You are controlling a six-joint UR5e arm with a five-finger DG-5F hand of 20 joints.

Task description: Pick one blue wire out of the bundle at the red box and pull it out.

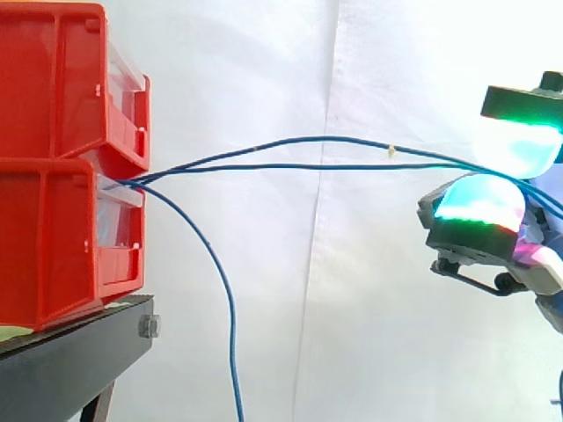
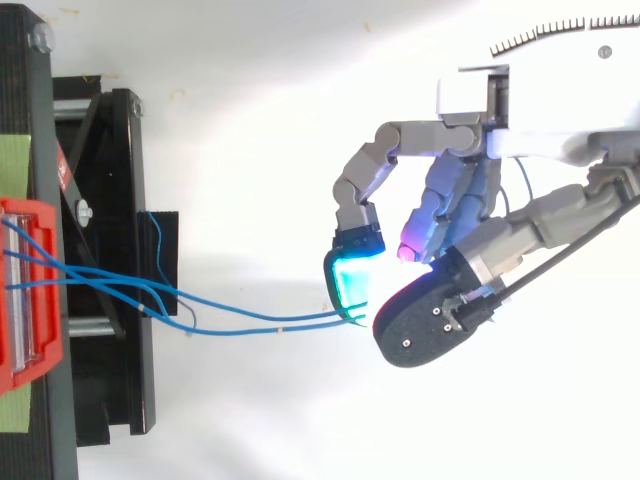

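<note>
1. White curtain (image 1: 352,308) forms the backdrop, and the surface under the hand in the top view is pale too.
2. Blue wires (image 1: 290,165): two of them run through the air to the hand. The lower one is nearly straight and the upper one arches gently. Both pass between the glowing pads.
3. Pale fleck (image 1: 390,149), small, sits on the upper wire near the hand.
4. Hanging wire (image 1: 231,334), also blue, leaves the same bundle and drops in a curve past the stand, out of the bottom of the side view.
5. Red bins (image 1: 44,246), two stacked at the left. The bundle comes out of the front between the upper and lower bin. In the top view the strands lie across the bin's clear front edge.
6. Black stand (image 1: 70,365) carries the bins. It has a bolt (image 1: 148,327) on its front edge and green tape (image 2: 15,150) on its top.
7. Hand (image 2: 460,200) is well apart from the bins, level with the bundle's exit. Its fingers are curled. A cyan-lit fingertip (image 2: 350,282) is set against the thumb pad (image 2: 425,320), and the two pinch the wires partway along. In the side view one pad (image 1: 519,145) sits above another (image 1: 482,204), with the wires between them.
</note>
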